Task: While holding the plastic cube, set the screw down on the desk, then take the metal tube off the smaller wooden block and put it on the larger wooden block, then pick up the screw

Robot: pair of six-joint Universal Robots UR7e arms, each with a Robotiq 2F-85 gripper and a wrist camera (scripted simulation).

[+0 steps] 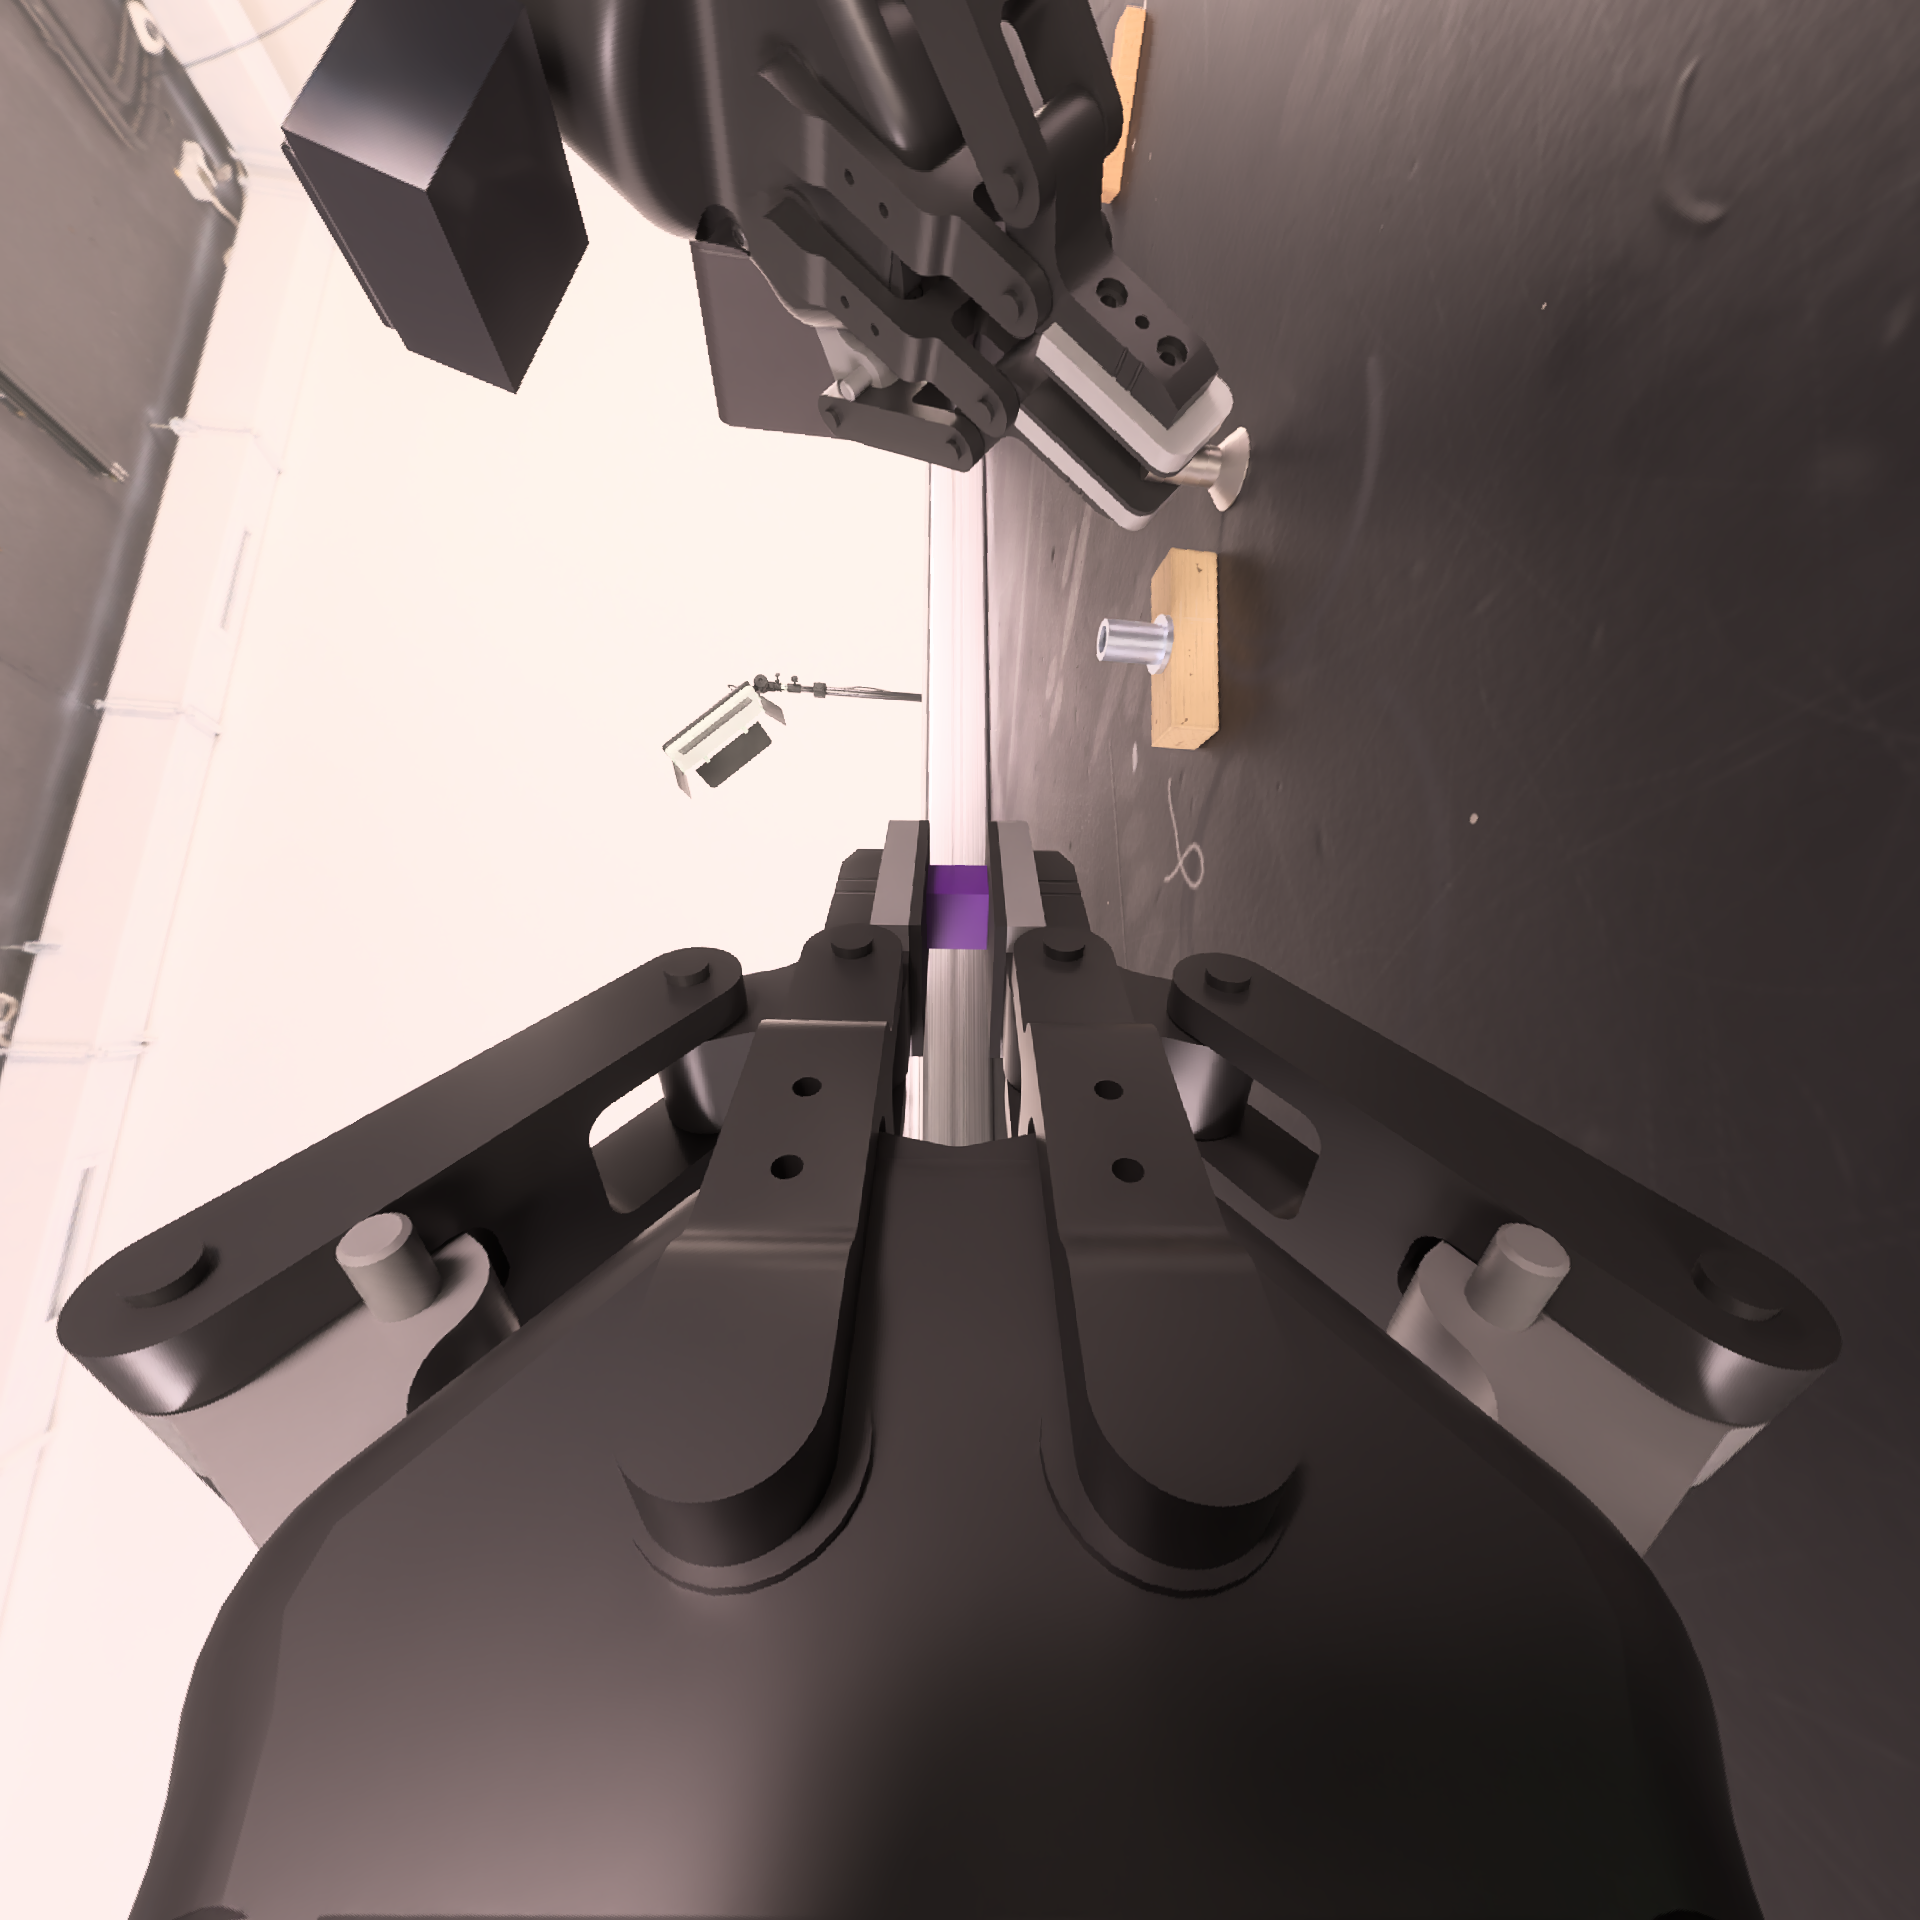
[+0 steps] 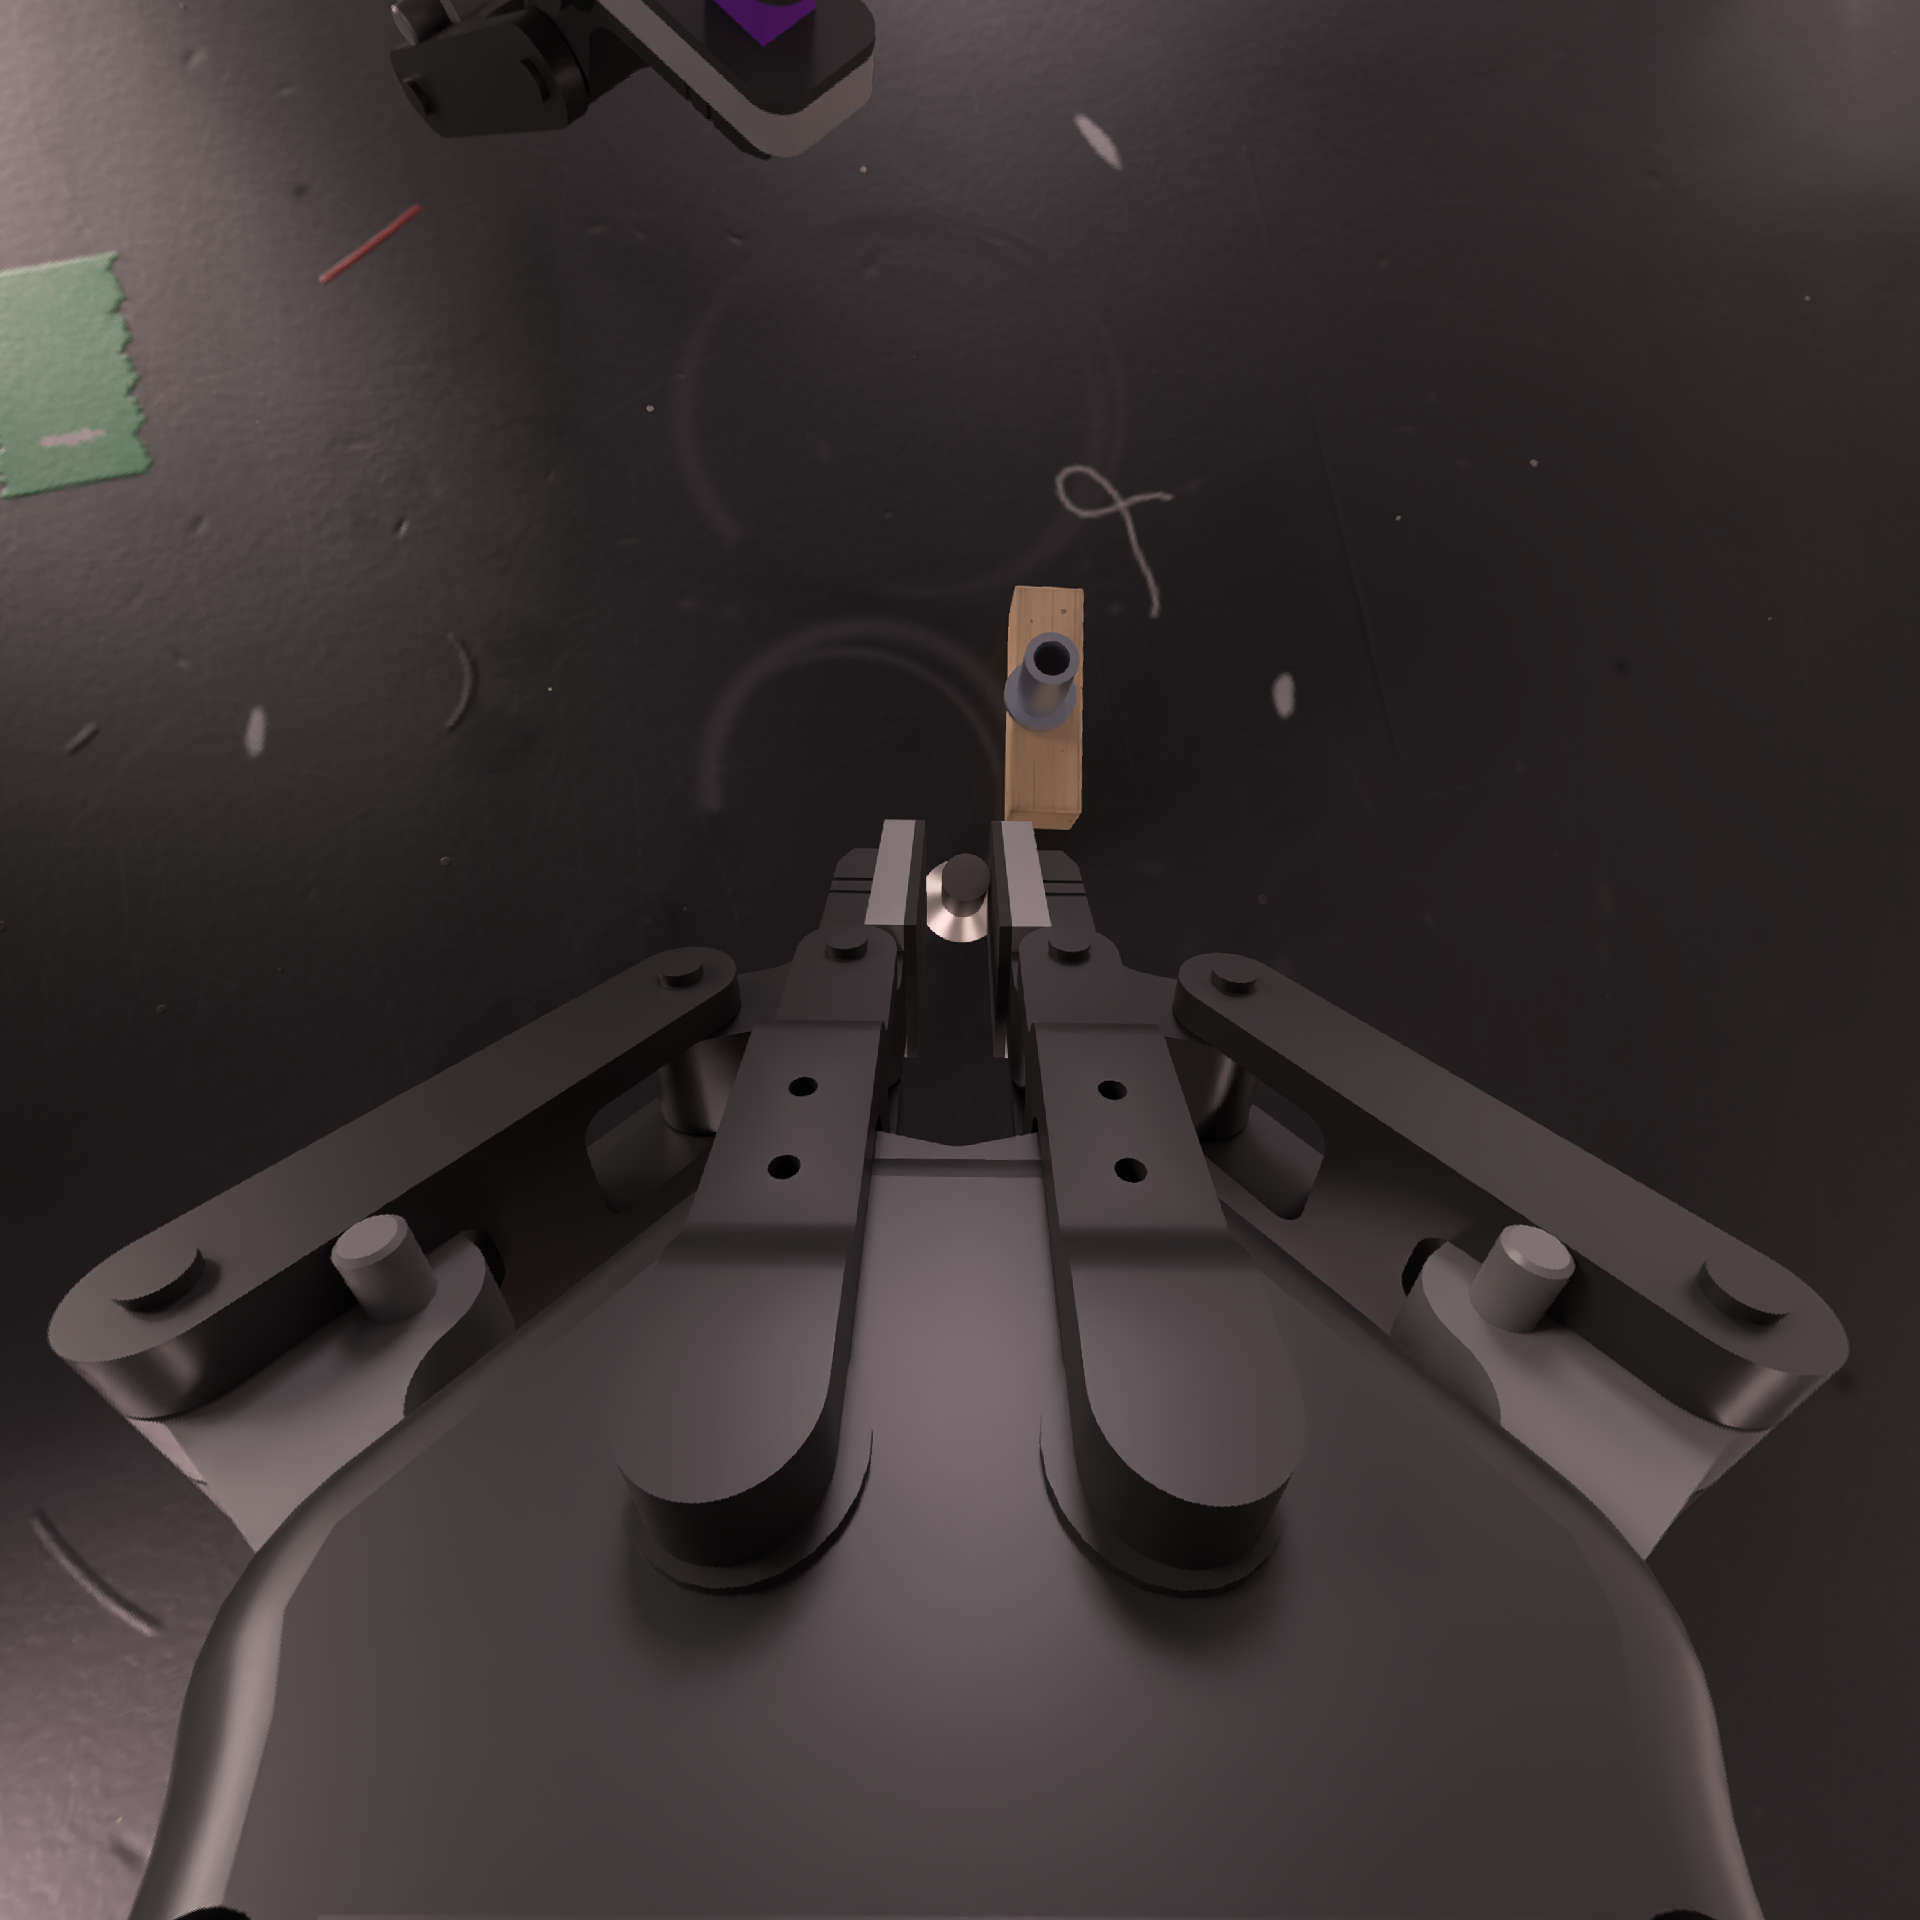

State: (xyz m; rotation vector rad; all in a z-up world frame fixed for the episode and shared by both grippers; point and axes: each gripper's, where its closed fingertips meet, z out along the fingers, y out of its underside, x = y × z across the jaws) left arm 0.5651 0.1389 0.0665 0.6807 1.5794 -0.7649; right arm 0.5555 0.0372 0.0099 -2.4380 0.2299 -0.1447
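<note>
My left gripper [image 1: 956, 873] is shut on a small purple plastic cube [image 1: 956, 906] and holds it above the desk; it also shows at the top of the right wrist view [image 2: 769, 73]. My right gripper [image 2: 956, 873] is shut on a silver screw [image 2: 956, 904], whose flared head [image 1: 1228, 473] is down at the black desk surface. A metal tube [image 2: 1044, 691] stands upright on the smaller wooden block [image 2: 1044, 769], just beyond the right fingertips. The larger wooden block [image 1: 1127, 104] is mostly hidden behind the right gripper [image 1: 1179, 468].
The black desk [image 2: 520, 623] ends at a metal rail [image 1: 956, 644]. A green tape patch [image 2: 68, 379] is stuck at the left. A white thread loop [image 2: 1117, 520] lies past the small block. A camera on a stand [image 1: 727, 743] hangs beyond the desk edge.
</note>
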